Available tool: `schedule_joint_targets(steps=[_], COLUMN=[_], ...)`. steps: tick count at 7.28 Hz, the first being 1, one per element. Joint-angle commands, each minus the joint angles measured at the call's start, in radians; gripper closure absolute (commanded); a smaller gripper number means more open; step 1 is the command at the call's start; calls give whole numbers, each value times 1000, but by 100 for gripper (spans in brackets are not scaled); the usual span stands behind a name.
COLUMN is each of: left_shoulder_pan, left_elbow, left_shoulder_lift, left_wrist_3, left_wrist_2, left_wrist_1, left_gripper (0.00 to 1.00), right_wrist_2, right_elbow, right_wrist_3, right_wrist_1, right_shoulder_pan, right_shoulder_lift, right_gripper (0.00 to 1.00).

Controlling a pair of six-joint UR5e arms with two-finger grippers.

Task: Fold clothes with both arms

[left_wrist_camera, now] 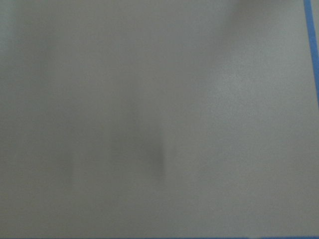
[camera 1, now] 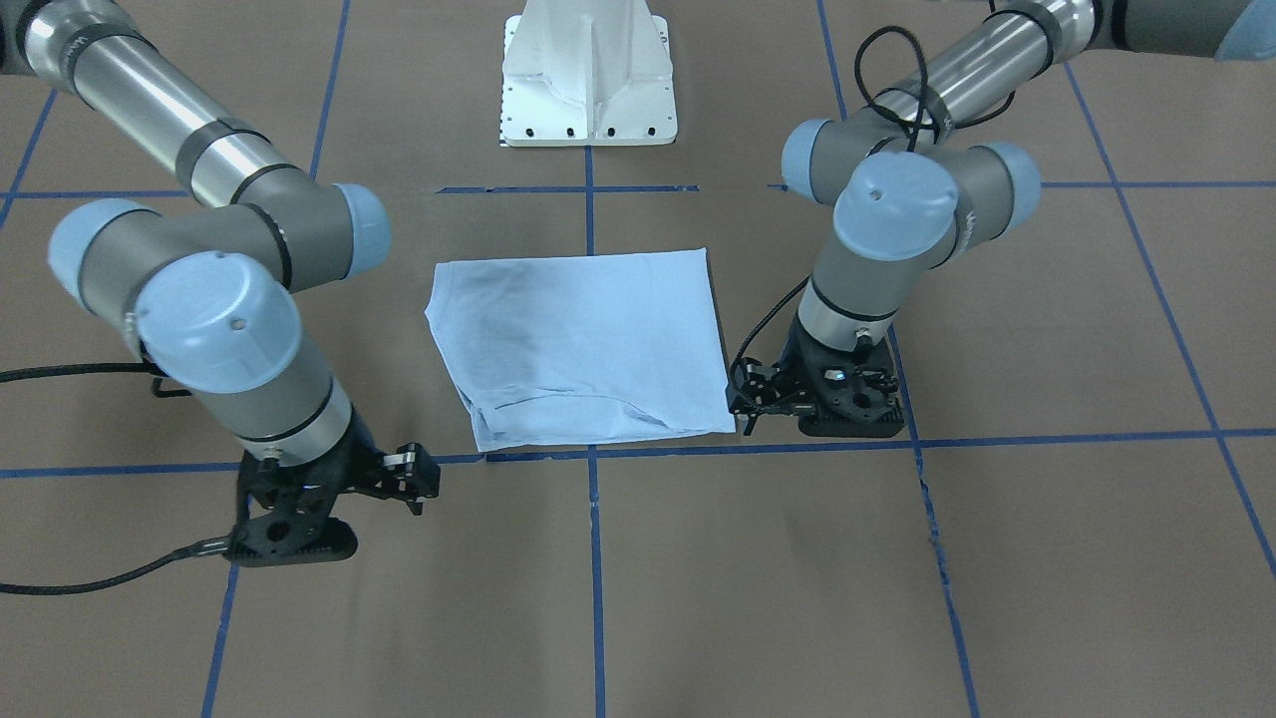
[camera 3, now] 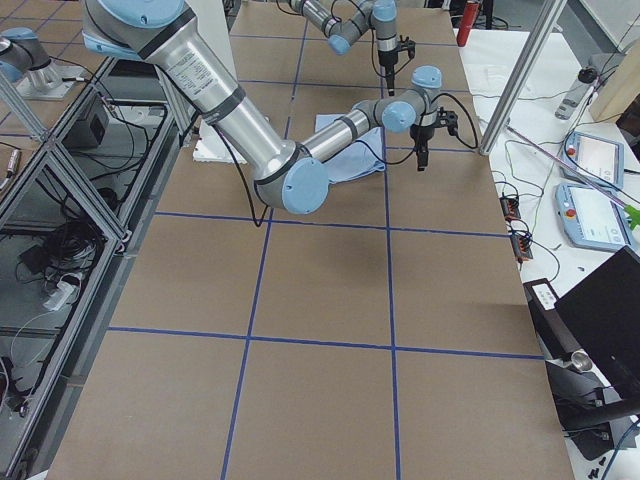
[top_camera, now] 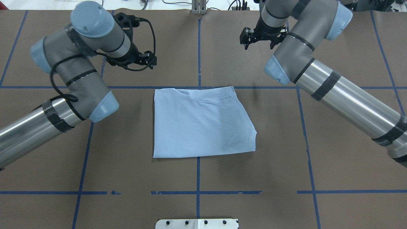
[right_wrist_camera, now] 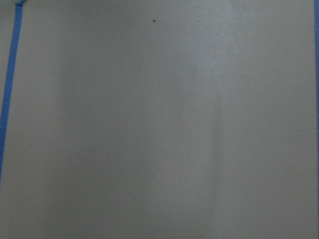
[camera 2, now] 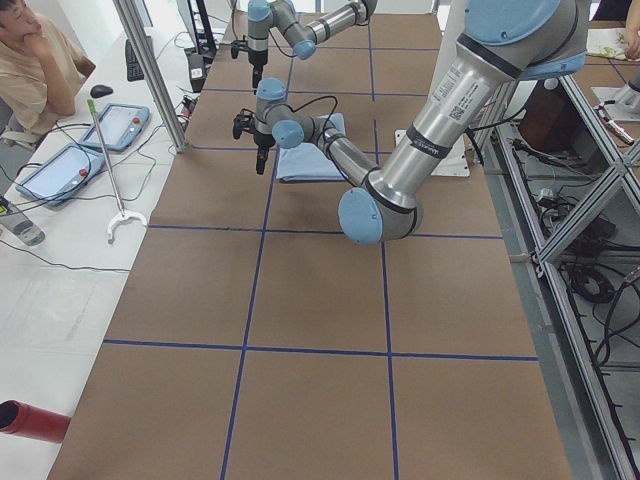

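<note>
The light blue T-shirt (camera 1: 583, 344) lies folded into a rough square in the middle of the brown table, also in the overhead view (top_camera: 202, 122). Its print and neck label are hidden. My left gripper (camera 1: 746, 401) points down just beside the shirt's far corner on my left, apart from the cloth; in the overhead view (top_camera: 152, 61) it looks open and empty. My right gripper (camera 1: 424, 481) hangs off the shirt's far corner on my right, also open and empty (top_camera: 251, 39). Both wrist views show only blurred table.
The white pedestal base (camera 1: 588, 80) stands at the near edge of the table behind the shirt. Blue tape lines (top_camera: 197, 190) grid the brown surface. A seated person (camera 2: 35, 60) and tablets (camera 2: 115, 125) are beyond the table's far edge.
</note>
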Motion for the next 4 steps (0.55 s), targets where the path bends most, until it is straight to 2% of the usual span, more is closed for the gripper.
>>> schedule_joint_targets(steps=[1, 3, 4], left_shoulder_pan=[-114, -251, -342], left_elbow=[-213, -347, -391], left_shoulder_lift=[99, 188, 275], left_wrist_3=[211, 451, 606], left_wrist_2=[-59, -108, -143], left_wrist_1=[179, 322, 339], left_gripper=[0, 0, 0], right_wrist_2=[79, 118, 193], right_elbow=[53, 135, 145], right_wrist_3=[-247, -557, -707], right_wrist_1=[-94, -219, -238], right_shoulder_pan=[131, 279, 364], right_shoulder_lift=[-78, -175, -246], right_gripper=[0, 0, 0])
